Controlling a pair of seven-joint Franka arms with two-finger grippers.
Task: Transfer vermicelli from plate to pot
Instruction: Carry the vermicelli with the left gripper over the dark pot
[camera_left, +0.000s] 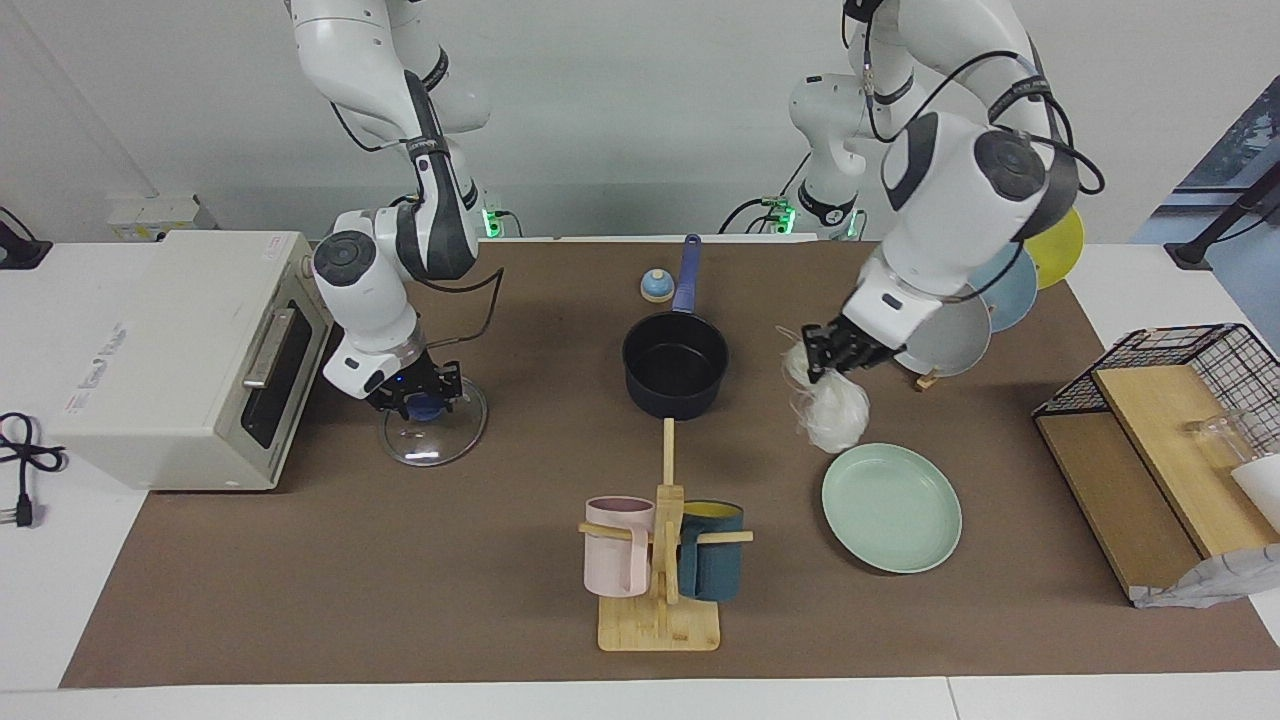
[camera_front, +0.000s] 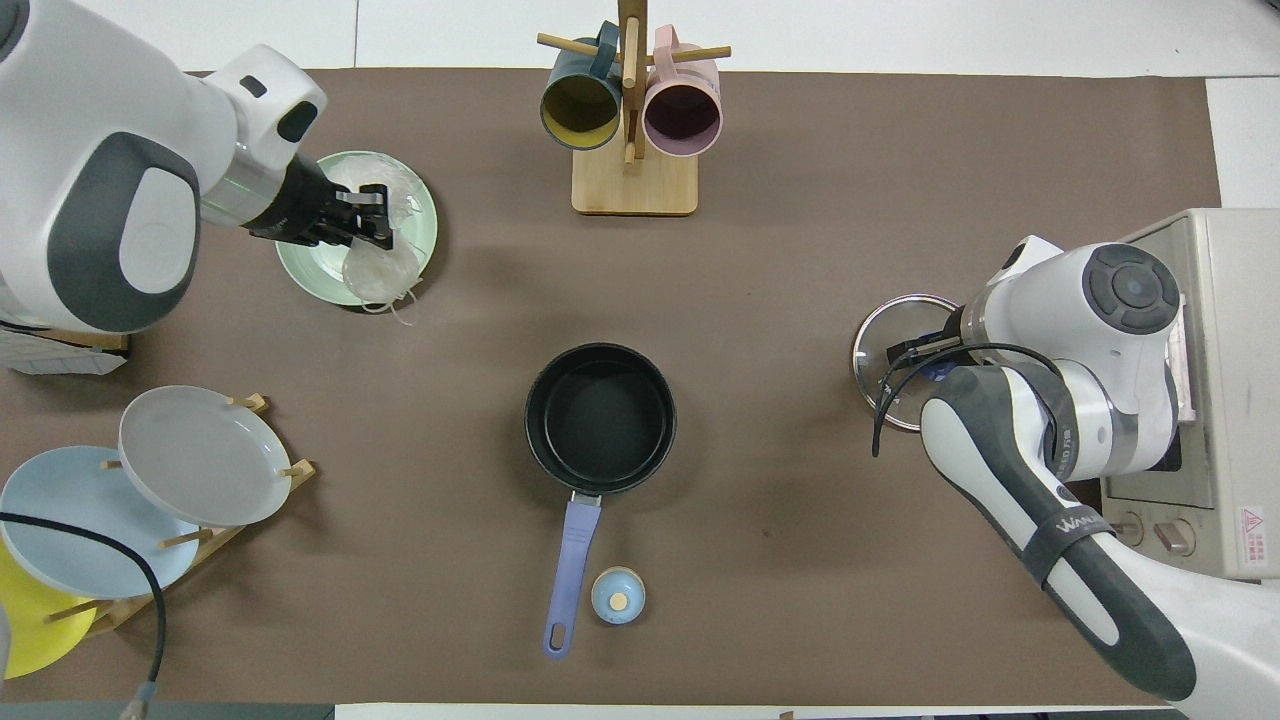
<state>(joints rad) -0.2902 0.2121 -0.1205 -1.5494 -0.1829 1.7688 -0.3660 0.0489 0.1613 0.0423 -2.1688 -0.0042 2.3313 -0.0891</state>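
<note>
My left gripper (camera_left: 826, 356) is shut on the vermicelli (camera_left: 832, 408), a whitish tangle that hangs from it in the air over the mat, beside the rim of the mint-green plate (camera_left: 891, 507). In the overhead view the left gripper (camera_front: 366, 216) and the vermicelli (camera_front: 384, 268) cover part of the plate (camera_front: 305, 268). The plate's inside shows bare in the facing view. The navy pot (camera_left: 675, 366) stands empty at the table's middle, its handle toward the robots; it also shows in the overhead view (camera_front: 600, 416). My right gripper (camera_left: 422, 392) is closing on the glass lid's knob.
A toaster oven (camera_left: 190, 350) stands at the right arm's end. A wooden mug tree (camera_left: 660, 560) with pink and teal mugs stands farther from the robots than the pot. A rack of upright plates (camera_left: 950, 335), a wire basket (camera_left: 1180, 400) and a small blue knobbed piece (camera_left: 657, 287) are also there.
</note>
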